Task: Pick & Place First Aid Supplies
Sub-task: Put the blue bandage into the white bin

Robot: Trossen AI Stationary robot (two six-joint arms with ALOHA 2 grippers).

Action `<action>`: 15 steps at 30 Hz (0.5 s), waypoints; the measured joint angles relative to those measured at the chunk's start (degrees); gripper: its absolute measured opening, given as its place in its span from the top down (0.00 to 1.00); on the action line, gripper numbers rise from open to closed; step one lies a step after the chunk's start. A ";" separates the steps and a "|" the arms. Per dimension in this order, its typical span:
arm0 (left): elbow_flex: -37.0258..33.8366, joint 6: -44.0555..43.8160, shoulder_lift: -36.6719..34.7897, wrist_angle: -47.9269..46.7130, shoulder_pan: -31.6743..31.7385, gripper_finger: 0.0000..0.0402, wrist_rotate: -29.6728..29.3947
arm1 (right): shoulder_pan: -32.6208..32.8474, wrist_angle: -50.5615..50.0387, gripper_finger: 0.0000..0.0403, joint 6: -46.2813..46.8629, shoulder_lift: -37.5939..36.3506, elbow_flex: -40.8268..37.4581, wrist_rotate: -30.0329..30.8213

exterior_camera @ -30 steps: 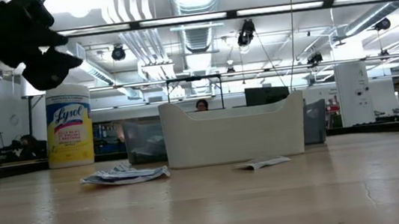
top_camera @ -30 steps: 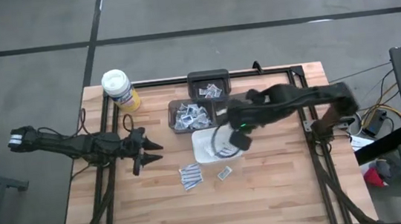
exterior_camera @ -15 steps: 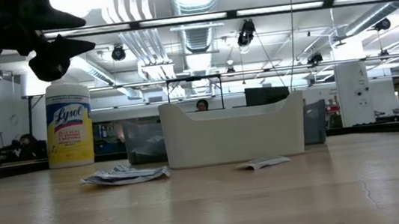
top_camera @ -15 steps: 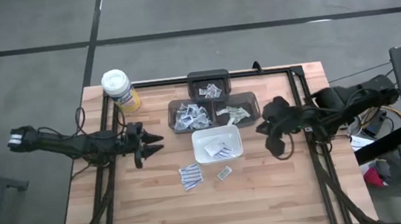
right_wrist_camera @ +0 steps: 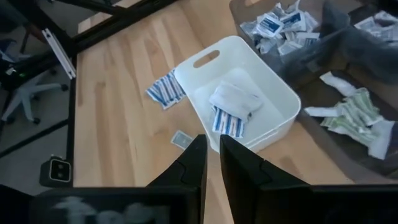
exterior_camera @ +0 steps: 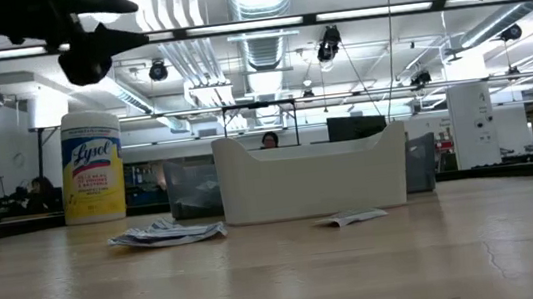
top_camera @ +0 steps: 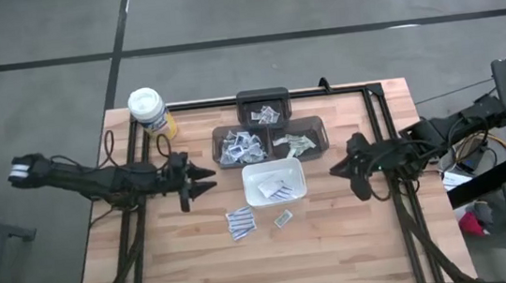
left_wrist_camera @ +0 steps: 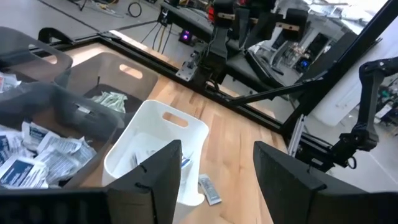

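The white tray (top_camera: 274, 183) is the landmark here, and it now holds a few first aid packets (right_wrist_camera: 231, 107): a white one lying on top of blue-striped ones, on the tray floor. A second ago the right gripper (top_camera: 342, 168) was over this tray; it has since swung out to the tray's right, near the table's edge, and hangs above the board. Its fingers stand almost together with only a thin slit between them, and nothing shows in that slit, so I judge the drop into the tray is done and this arm is retreating.

Two lots of packets are not yet collected: a small striped stack (top_camera: 240, 222) on the wood just in front of the tray's left corner, and a single packet (top_camera: 284, 218) in front of the tray, slightly right of the stack. Behind the tray stand three dark bins (top_camera: 263, 106) with more sorted packets (white and grey in the one behind the tray's left, greenish ones in the one behind its right).

The left gripper (top_camera: 202, 178) has meanwhile moved only a little and still hovers a short way off the tray's left side, fingers about half open and empty. That suggests the turn passes to this arm, with the striped stack its nearest target.

The yellow canister (top_camera: 151, 113) sits well behind and left of the tray, untouched.
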 joint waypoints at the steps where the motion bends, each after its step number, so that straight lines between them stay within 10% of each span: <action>1: 0.81 0.19 1.21 0.02 0.00 0.51 0.00 | 0.17 0.79 0.89 0.21 -0.80 -1.16 -0.01; 15: 17.99 -0.11 17.57 -16.03 -1.07 0.51 1.80 | 0.28 7.19 0.89 -0.45 -10.82 -12.46 0.14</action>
